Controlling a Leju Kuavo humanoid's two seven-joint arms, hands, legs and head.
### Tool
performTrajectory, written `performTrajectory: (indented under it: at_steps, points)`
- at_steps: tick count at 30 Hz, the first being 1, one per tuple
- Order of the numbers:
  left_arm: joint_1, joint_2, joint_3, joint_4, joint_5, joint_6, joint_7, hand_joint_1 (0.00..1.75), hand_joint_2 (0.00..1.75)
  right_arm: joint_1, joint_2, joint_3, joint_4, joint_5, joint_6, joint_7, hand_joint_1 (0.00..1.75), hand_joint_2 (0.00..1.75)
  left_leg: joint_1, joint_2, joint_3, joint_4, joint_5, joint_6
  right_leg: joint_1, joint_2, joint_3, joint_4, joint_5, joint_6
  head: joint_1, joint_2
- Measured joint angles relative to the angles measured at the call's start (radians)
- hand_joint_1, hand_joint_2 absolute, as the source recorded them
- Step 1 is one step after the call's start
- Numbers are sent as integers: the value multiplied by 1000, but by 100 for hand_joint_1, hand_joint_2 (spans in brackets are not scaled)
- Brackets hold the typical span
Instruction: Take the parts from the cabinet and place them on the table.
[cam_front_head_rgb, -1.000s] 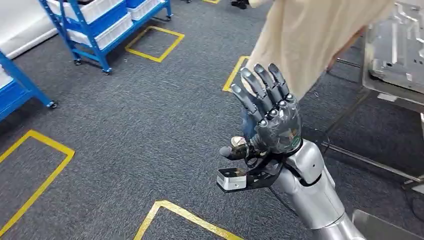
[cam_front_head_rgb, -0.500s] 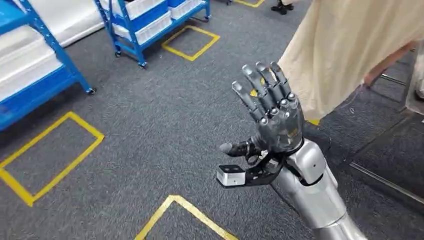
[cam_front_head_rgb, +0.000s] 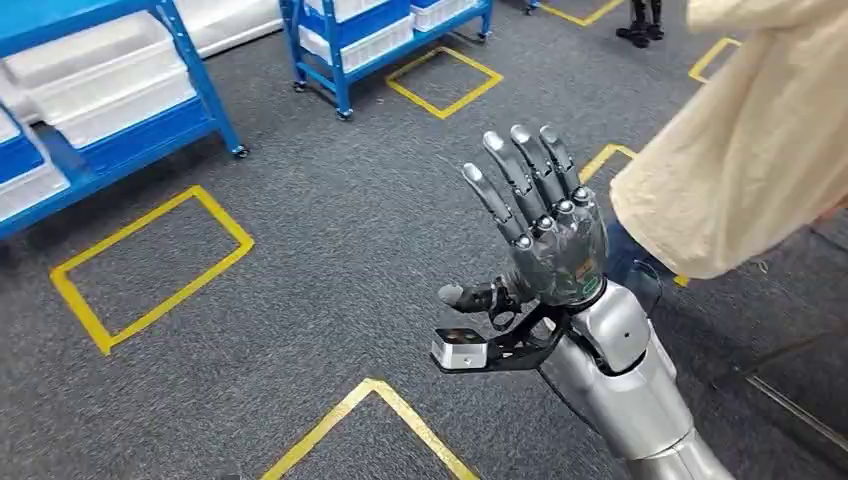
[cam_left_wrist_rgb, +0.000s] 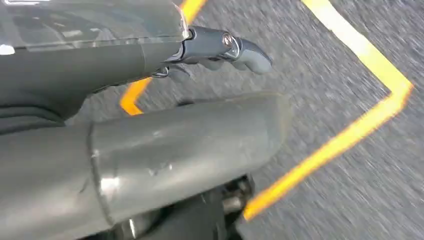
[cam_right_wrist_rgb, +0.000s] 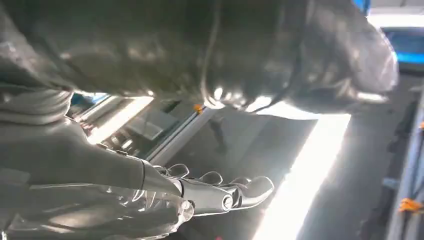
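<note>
My right hand (cam_front_head_rgb: 540, 235) is raised in the middle of the head view, palm away, fingers spread upward and the thumb out to the side, holding nothing. In the right wrist view the right hand (cam_right_wrist_rgb: 200, 195) has its fingers stretched out, again with nothing in them. My left hand (cam_left_wrist_rgb: 150, 145) hangs above the grey carpet with a finger (cam_left_wrist_rgb: 240, 47) extended and nothing in its grasp. Two blue shelf racks, one (cam_front_head_rgb: 120, 110) at the far left and one (cam_front_head_rgb: 380, 30) at the back, carry white bins.
A person in a loose beige garment (cam_front_head_rgb: 760, 150) stands close on the right, just beyond my raised hand. Yellow tape squares (cam_front_head_rgb: 150, 265) mark the grey carpet, with one corner (cam_front_head_rgb: 370, 400) near my feet. The racks stand on small wheels.
The whole picture has shifted as the camera turned: the blue racks have come further into view, and the person and the metal table have slid to the right. My right hand keeps its raised pose.
</note>
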Motion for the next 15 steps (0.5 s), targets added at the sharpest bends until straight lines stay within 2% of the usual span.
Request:
performTrajectory:
  at_steps: [1,2,3,4,5,6,7,9,10,11,12,13,14,15]
  points:
    - [0,-2,4,0,0,-9,-2,0,0,3,-7,3,2,-2,0,0,0,0,-1,-15,-1,1,0,1,0,4,-41,75,-22,1,0,0]
    - [2,-3,6,0,3,-20,-1,0,0,4,-11,6,3,-9,0,0,0,0,-1,-29,-1,3,-1,1,0,4,-58,99,-14,0,0,0]
    - [3,-4,8,0,6,-32,2,0,0,3,-16,8,6,-16,0,1,0,0,-1,-41,-1,6,-1,0,0,5,-51,74,17,-2,0,0]
    - [2,-4,10,0,6,-47,3,0,0,1,-19,10,7,-26,0,1,0,0,-1,-55,-1,9,-2,-1,0,8,-24,10,65,-4,0,0]
    - [0,-5,11,0,3,-61,5,0,0,-3,-20,13,10,-38,0,0,0,0,-1,-68,0,12,-3,-2,-1,19,13,-74,114,-8,0,0]
    - [-3,-6,11,0,-2,-67,8,0,0,-10,-20,16,11,-46,0,0,0,0,-1,-81,-1,14,-5,-5,-3,54,48,-158,151,-11,0,0]
    - [-4,-10,11,0,-3,-70,13,0,0,-14,-22,21,16,-55,0,-1,0,0,-5,-88,-9,18,-5,-12,-6,105,58,-179,135,-16,0,0]
    - [-7,-11,11,0,-3,-69,21,0,0,-14,-22,30,20,-60,0,-5,0,0,6,-111,-18,18,1,-24,1,86,57,-188,137,-15,0,0]
    - [-2,-12,10,0,-3,-68,22,0,0,-16,-22,35,23,-60,0,-6,0,0,9,-125,-19,12,4,-32,5,74,59,-187,136,-20,0,0]
    - [0,-12,10,1,-5,-66,24,0,0,-20,-22,39,25,-64,0,-6,0,0,5,-138,-20,10,6,-40,-2,59,66,-199,141,-28,0,0]
    - [5,-13,10,1,-6,-63,27,0,0,-23,-22,41,28,-71,0,-6,0,0,6,-95,-23,23,-4,-39,-5,42,73,-209,146,-34,0,0]
    - [5,-13,10,1,-5,-58,30,0,0,-24,-21,47,30,-77,0,-6,0,0,0,-39,-40,62,-32,-42,-3,30,78,-214,146,-42,-5,0]
    - [3,-13,10,1,-2,-55,31,0,0,-25,-21,52,31,-79,0,-7,0,0,3,-14,-74,131,-69,-47,1,14,79,-214,145,-45,-4,0]
    - [2,-12,10,1,-1,-51,32,0,0,-23,-21,56,35,-83,0,-9,0,0,5,-3,-112,208,-104,-50,4,-1,80,-213,143,-47,-4,0]
